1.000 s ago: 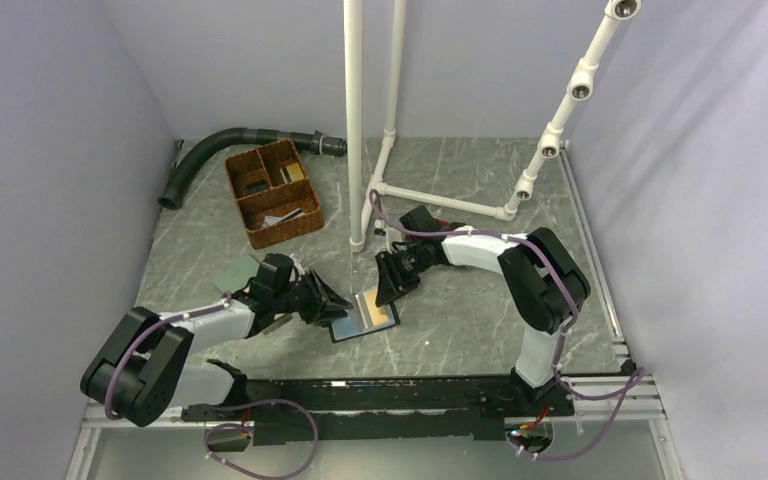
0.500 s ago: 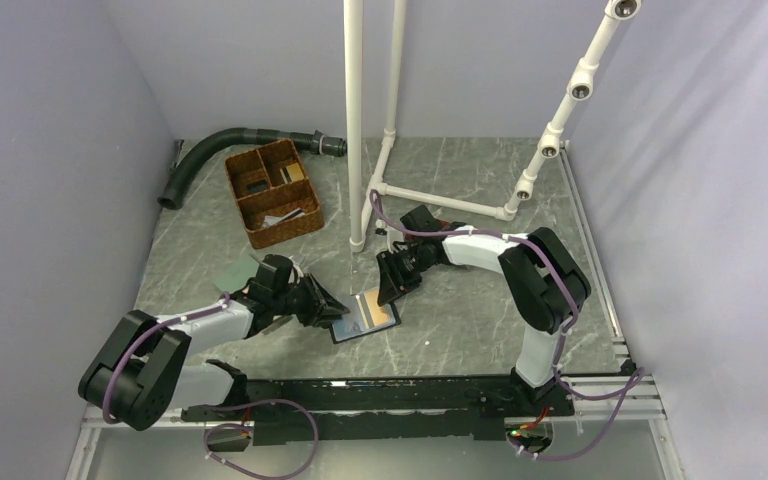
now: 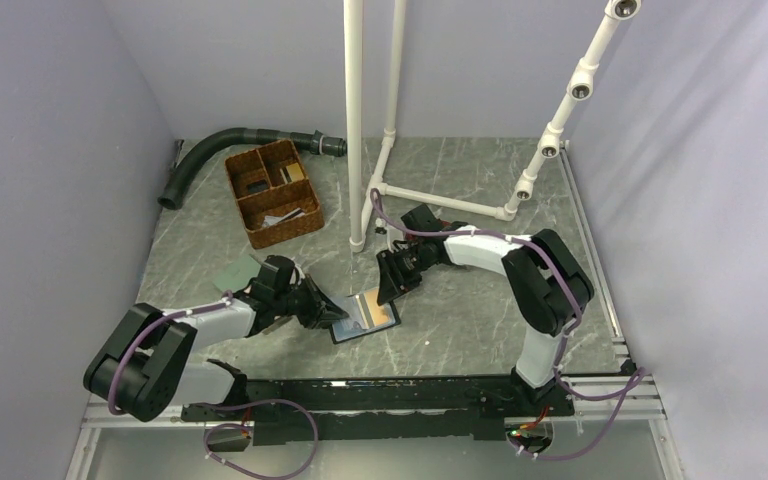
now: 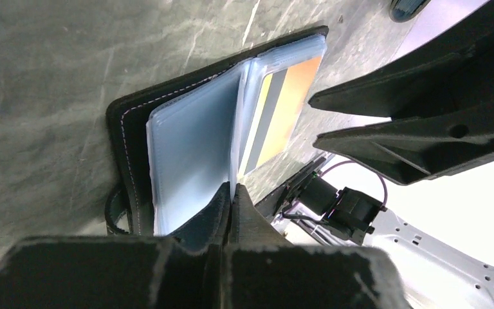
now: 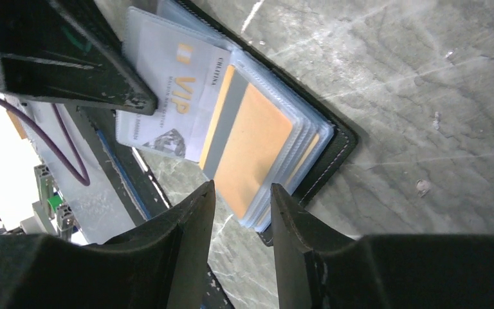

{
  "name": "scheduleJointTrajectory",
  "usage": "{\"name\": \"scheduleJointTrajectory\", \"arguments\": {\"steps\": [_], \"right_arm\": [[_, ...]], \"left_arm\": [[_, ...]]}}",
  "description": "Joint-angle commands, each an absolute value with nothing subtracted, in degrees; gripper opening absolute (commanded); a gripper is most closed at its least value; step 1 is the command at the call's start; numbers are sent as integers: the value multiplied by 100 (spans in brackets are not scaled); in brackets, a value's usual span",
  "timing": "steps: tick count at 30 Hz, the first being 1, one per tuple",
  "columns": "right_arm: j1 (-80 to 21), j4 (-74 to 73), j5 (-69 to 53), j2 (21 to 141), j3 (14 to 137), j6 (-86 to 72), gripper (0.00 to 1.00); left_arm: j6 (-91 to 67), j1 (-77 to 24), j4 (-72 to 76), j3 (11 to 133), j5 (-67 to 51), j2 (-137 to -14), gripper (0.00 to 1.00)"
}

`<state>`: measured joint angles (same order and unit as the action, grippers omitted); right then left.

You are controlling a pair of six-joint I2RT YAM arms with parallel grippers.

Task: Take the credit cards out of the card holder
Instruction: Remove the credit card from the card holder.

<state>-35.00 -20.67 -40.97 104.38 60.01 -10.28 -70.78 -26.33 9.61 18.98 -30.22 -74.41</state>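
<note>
While left tool (image 4: 231,191) pinches card holder (image 4: 125,122), right tool (image 5: 243,193) part-open (empty), basket (image 3: 285,232) behind.

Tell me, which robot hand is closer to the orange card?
Right. The right gripper hangs open just over the orange card; the left gripper pinches a clear sleeve beside it.

The gold letters "VIP" are printed on a pale card (image 5: 167,96) lying in a clear sleeve of the card holder (image 5: 342,136), as seen from the right wrist. The small print beside and below them is too fine to be read. No other writing is legible.
</note>
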Motion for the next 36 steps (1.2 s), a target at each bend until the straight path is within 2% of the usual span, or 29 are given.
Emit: {"name": "scheduleJointTrajectory", "arguments": {"steps": [1, 4, 8, 12, 22, 36], "right_arm": [[-3443, -2067, -4376, 9847, 5970, -768, 40], [-3286, -2085, -4988, 9591, 5888, -437, 42], [-2997, -1892, -6488, 9488, 5752, -246, 44], [-2986, -1478, -7152, 9538, 5647, -565, 46], [-2951, -1147, -7069, 9775, 5616, -1130, 45], [-2870, -963, -6815, 9829, 5578, -1491, 41]], "left_arm": [[-6803, -2619, 1149, 2049, -3140, -7285, 0], [-6504, -2617, 1457, 2073, -3288, -7130, 0], [-6128, -2619, 2032, 2073, -3511, -6985, 0], [-6005, -2634, 2712, 2086, -3733, -6994, 0], [-5640, -2773, 3552, 2358, -3948, -7110, 0], [-5932, -2854, 4465, 2349, -4075, -7456, 0]]}}
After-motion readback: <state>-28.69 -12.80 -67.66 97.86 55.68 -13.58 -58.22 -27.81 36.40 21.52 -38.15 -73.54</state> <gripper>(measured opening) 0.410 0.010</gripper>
